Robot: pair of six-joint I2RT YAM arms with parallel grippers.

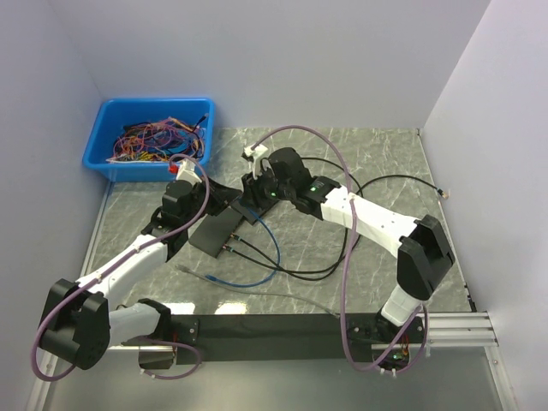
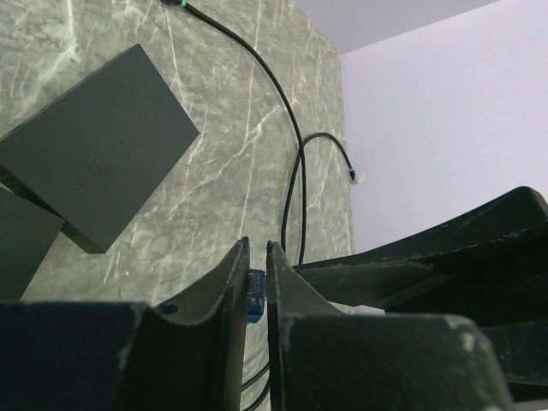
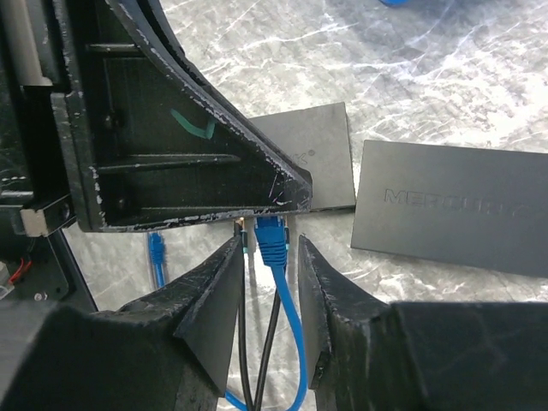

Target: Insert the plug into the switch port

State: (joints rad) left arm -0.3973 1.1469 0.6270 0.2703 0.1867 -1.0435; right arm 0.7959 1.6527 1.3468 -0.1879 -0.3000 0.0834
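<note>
1. left wrist: blue plug (image 2: pixel 255 295) sits pinched between the fingers of the left gripper (image 2: pixel 257 248), which is clamped on it. The plug is held up off the marble table (image 2: pixel 214 111). A switch box (image 2: pixel 94 167) lies flat up-left, well apart from the plug. A black cable (image 2: pixel 291 145) curves across the table.
2. right wrist: right gripper (image 3: pixel 267 244) has its jaws parted and straddles the same plug, with a thin gap on each side. The blue cable (image 3: pixel 295 342) trails back between the fingers, beside two thin black leads (image 3: pixel 257 342). The left finger's tip is just beside the plug. A lettered box (image 3: pixel 454 205), marked "MERCU…", lies to the right. A plain dark box (image 3: pixel 312 154) lies just beyond the plug. No ports are visible.
3. top external: both grippers meet mid-table, and the plug is hidden between them. The blue cable loops toward the near edge. A blue bin (image 1: pixel 103 154) of wires sits in the far-left corner.
</note>
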